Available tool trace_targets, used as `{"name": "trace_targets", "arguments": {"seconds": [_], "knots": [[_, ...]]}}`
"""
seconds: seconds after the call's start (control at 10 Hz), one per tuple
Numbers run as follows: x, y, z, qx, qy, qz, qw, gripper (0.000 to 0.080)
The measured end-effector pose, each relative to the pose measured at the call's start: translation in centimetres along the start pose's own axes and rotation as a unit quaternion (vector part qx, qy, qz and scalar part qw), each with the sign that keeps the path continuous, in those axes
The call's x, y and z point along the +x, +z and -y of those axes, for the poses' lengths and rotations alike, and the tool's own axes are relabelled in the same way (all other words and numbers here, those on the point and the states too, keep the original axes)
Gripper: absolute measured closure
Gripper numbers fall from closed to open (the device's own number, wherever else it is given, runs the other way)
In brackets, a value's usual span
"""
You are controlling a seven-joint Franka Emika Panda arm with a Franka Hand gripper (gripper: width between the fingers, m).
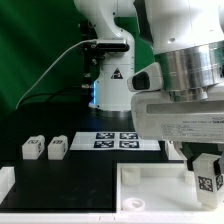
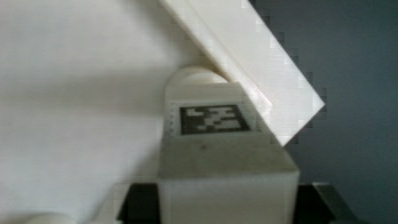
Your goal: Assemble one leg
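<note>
My gripper (image 1: 207, 172) hangs at the exterior view's right, shut on a white leg (image 1: 208, 175) with a black-and-white tag, holding it upright over the right end of the large white tabletop (image 1: 150, 182). In the wrist view the held leg (image 2: 214, 150) fills the middle between the dark fingers (image 2: 143, 205), its rounded tip pointing at the tabletop's corner (image 2: 267, 70). Two more legs (image 1: 32, 148) (image 1: 57, 148) lie at the exterior view's left on the black table. Whether the held leg touches the tabletop I cannot tell.
The marker board (image 1: 118, 140) lies behind the tabletop, in front of the arm's white base (image 1: 110, 85). A white raised border (image 1: 8, 185) runs along the front left. A green curtain hangs behind.
</note>
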State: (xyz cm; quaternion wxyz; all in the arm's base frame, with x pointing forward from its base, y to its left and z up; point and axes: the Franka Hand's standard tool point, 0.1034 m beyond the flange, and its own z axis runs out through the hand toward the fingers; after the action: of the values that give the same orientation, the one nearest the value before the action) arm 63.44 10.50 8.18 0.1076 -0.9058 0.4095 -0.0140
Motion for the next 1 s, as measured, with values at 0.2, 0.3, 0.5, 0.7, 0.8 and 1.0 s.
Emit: {"name": "trace_targets", "arguments": {"seconds": [0.2, 0.3, 0.5, 0.7, 0.8, 1.0], "knots": [[-0.2, 0.0, -0.1, -0.004, 0.149, -0.006, 0.989, 0.0502], [-0.4, 0.1, -0.2, -0.004, 0.219, -0.008, 0.976, 0.0502], [-0.8, 0.1, 0.0, -0.005, 0.287, -0.008, 0.958, 0.0502], [-0.9, 0.2, 0.0, -0.005, 0.271, -0.007, 0.963, 0.0502], [-0.9, 0.2, 0.0, -0.005, 0.263, -0.007, 0.965, 0.0341], [-1.6, 0.2, 0.3, -0.01, 0.161, -0.002, 0.987, 0.0206]]}}
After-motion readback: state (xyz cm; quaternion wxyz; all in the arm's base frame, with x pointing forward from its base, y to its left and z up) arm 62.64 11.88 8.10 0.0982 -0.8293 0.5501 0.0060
